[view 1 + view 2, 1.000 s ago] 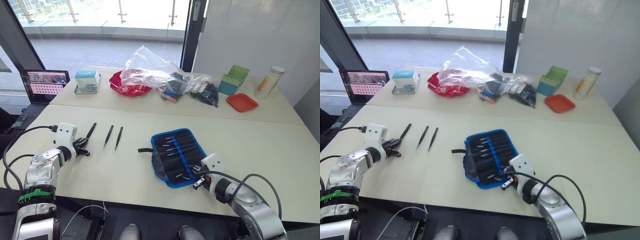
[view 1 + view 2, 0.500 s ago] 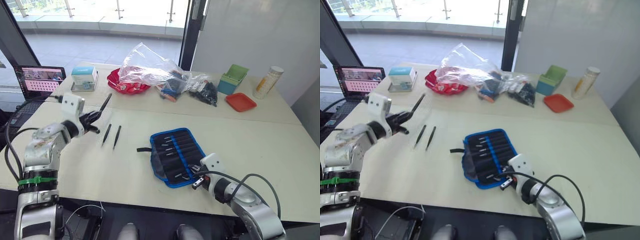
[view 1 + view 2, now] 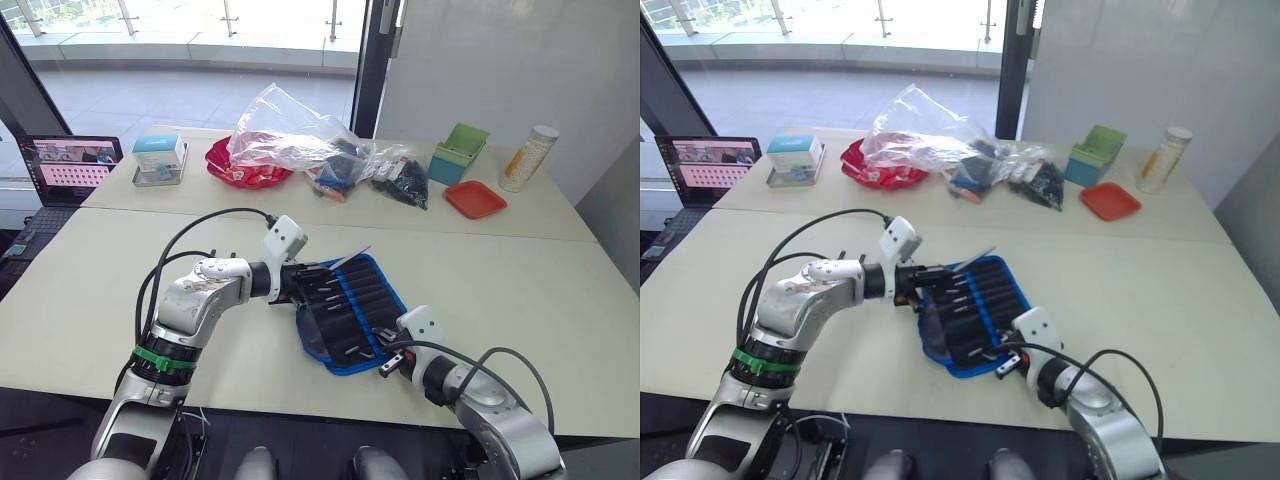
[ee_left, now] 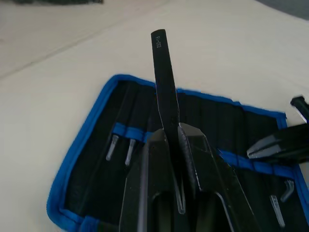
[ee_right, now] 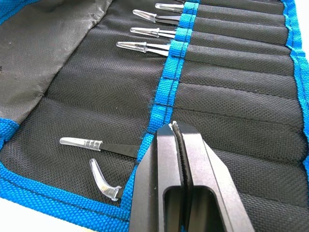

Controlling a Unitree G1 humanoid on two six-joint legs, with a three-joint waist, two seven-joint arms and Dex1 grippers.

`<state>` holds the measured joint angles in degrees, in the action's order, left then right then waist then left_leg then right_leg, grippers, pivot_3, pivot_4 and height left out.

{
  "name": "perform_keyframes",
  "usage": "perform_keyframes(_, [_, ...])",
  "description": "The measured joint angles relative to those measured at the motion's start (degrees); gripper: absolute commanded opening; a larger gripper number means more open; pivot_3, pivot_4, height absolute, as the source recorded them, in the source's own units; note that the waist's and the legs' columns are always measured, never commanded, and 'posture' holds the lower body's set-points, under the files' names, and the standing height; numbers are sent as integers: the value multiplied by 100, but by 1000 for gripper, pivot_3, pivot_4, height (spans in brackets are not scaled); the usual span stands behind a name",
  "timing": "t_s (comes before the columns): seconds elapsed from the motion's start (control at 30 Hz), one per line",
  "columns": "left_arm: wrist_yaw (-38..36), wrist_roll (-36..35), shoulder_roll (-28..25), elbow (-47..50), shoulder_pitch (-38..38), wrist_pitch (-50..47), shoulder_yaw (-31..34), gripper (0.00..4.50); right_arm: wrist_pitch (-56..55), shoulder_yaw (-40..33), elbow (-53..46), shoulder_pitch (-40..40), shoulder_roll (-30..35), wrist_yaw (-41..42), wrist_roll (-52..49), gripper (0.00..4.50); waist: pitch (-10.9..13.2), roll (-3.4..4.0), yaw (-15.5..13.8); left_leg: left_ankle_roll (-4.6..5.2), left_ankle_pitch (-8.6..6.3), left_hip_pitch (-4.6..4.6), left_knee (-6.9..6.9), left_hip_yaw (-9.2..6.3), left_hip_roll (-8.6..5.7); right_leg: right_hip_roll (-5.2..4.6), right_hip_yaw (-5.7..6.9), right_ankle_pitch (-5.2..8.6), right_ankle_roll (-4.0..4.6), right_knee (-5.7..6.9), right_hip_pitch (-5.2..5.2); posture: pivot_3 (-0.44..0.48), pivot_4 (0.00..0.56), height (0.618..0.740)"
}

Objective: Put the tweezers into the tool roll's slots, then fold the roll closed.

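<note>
Left claw [image 4: 174,145] round tweezer [image 4: 165,77]

The right hand [image 5: 175,126] has its two black fingers [image 5: 157,159] pressed together, their tips resting on the blue band that crosses the open tool roll [image 5: 87,87]. Beyond the band run the slots [image 5: 241,87], narrow parallel black pockets. Several tweezers [image 5: 140,47] sit in slots with their clear-capped tips poking out past the band, four side by side farther off and two nearer the blue-edged corner, one cap curved.
</note>
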<state>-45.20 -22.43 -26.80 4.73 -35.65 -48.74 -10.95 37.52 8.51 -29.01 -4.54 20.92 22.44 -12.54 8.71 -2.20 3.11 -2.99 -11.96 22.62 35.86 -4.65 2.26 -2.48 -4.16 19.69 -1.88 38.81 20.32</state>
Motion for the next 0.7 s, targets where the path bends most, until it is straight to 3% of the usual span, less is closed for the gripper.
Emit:
perform_keyframes(0.17, [-510,67,-896,373,78,-431,-547,33,0,-17,-34,-39,-8,-32,2,0,9,11,-28,0,0,-1,-1,0,0,0,1,0,0,-2,-1,0,150,723])
perform_keyframes(0.7, [-1417,453,-1776,712,-419,-655,-1560,33,0,-3,-31,-37,-115,-153,9,0,15,18,-48,0,0,5,1,8,10,7,2,1,-2,-22,0,0,150,723])
